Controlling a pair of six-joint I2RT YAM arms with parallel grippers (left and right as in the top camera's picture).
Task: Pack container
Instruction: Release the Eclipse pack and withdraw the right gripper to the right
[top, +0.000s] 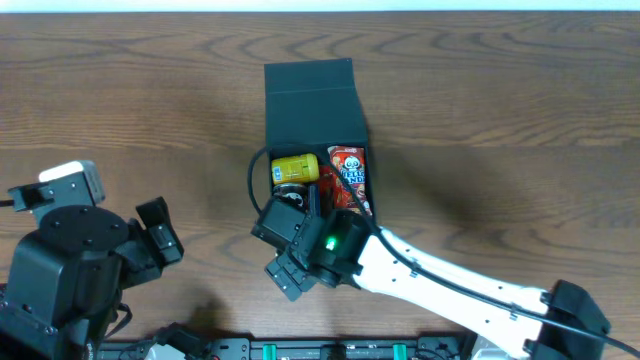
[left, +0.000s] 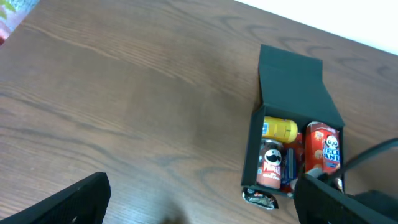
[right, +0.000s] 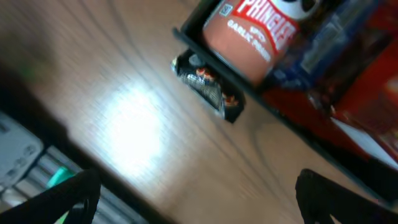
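Container (left: 252, 152): sits at the middle of the tabletop (top: 120, 90), slightly toward the far side. Its lid (top: 310, 100) is open and lies folded back from the far edge.

Contents, seen from overhead and from the left wrist:
- yellow-capped item (top: 295, 168) at the far left of the interior
- Pringles can (right: 249, 37) lying on its side at the near left, running near to far
- blue packet (left: 288, 168) just right of the can
- red snack box (top: 350, 175) along the right wall

Outside the container: a small dark foil packet (right: 208, 93) lies on the tabletop. It is just beside the near left corner, against or almost against the wall; contact cannot be confirmed. The right wrist view is blurred, so the print on the packet is unreadable.

Right gripper (right: 198, 180): the arm reaches in from the near right, and its head hangs over the near edge of the container. It covers part of the near interior in the overhead view. The jaws are spread wide with nothing between them. The foil packet and the can end lie below and ahead of them.

Left gripper (top: 160, 235): at the near left of the tabletop, well apart from the container. The jaws are apart and hold nothing.
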